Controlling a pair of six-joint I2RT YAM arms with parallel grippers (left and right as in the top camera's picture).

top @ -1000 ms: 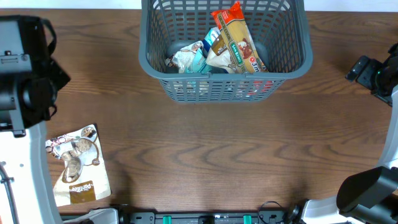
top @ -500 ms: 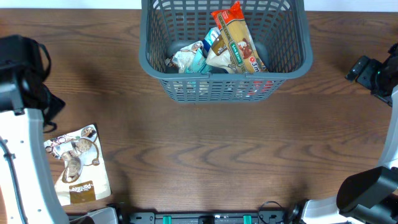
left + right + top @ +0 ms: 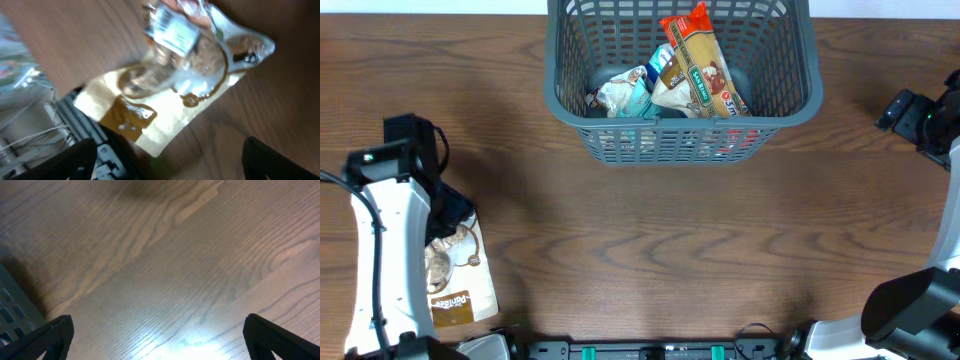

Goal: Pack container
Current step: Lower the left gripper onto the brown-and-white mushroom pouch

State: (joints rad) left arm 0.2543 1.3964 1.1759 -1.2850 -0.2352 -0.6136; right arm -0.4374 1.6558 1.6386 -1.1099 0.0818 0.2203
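Observation:
The container (image 3: 680,118), a grey-blue slotted basket, stands at the table's far middle. It holds an orange pasta packet (image 3: 705,75) and a white and blue packet (image 3: 625,95). A cream and brown cookie packet (image 3: 460,285) lies flat at the front left. My left gripper (image 3: 445,215) hangs over that packet's upper end. In the left wrist view the cookie packet (image 3: 185,85) lies ahead of the open left gripper (image 3: 165,170), which holds nothing. My right gripper (image 3: 160,347) is open and empty over bare wood, and in the overhead view the right gripper (image 3: 910,110) sits at the far right.
A black rail (image 3: 650,350) with cables runs along the table's front edge, close to the cookie packet's lower end; the left wrist view shows the rail (image 3: 90,125) too. A corner of the basket (image 3: 12,310) shows at the left of the right wrist view.
My left arm has swung from the far left corner toward the front and now covers the cookie packet's upper left part. The right arm has not moved.

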